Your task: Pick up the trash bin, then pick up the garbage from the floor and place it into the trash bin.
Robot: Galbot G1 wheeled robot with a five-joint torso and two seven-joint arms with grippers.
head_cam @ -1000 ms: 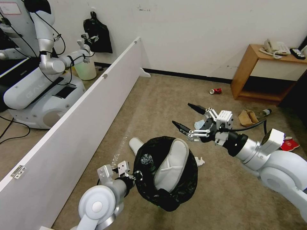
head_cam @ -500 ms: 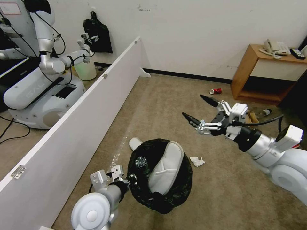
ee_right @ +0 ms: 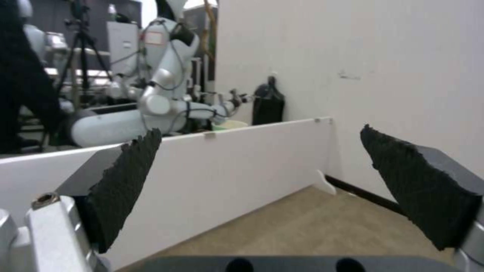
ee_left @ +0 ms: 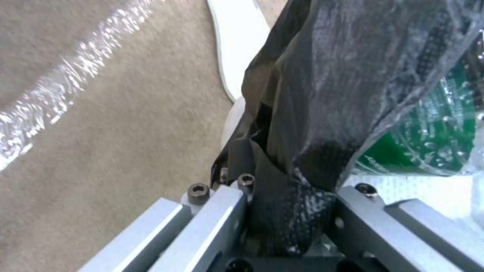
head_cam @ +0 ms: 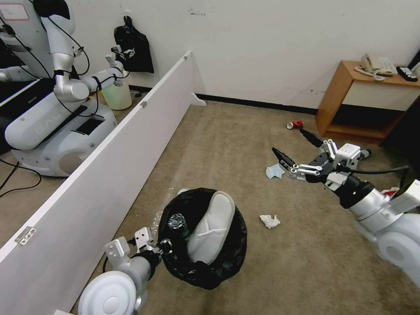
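Observation:
The trash bin (head_cam: 227, 258), lined with a crinkly black bag, hangs low at the front with my left gripper (head_cam: 164, 246) shut on its rim. The left wrist view shows the fingers (ee_left: 222, 215) clamped on the bag's folded edge (ee_left: 292, 204). Inside the bin lie a white slipper (head_cam: 211, 227) and a green and clear bottle (head_cam: 177, 221). My right gripper (head_cam: 288, 141) is open in the air above a light-blue face mask (head_cam: 274, 171); its pads (ee_right: 126, 181) stand wide apart. A white tissue (head_cam: 269, 221) and a red can (head_cam: 295, 125) lie on the carpet.
A long white partition board (head_cam: 109, 162) runs along the left. Behind it stand another robot (head_cam: 52, 118) and a pale bucket (head_cam: 117, 94). A wooden side table (head_cam: 345, 96) is at the back right. Clear film (head_cam: 161, 209) and a second slipper's tip (head_cam: 181, 191) lie by the bin.
My left arm has drawn the bin left and closer to me. My right gripper, still open, has swung right and farther out.

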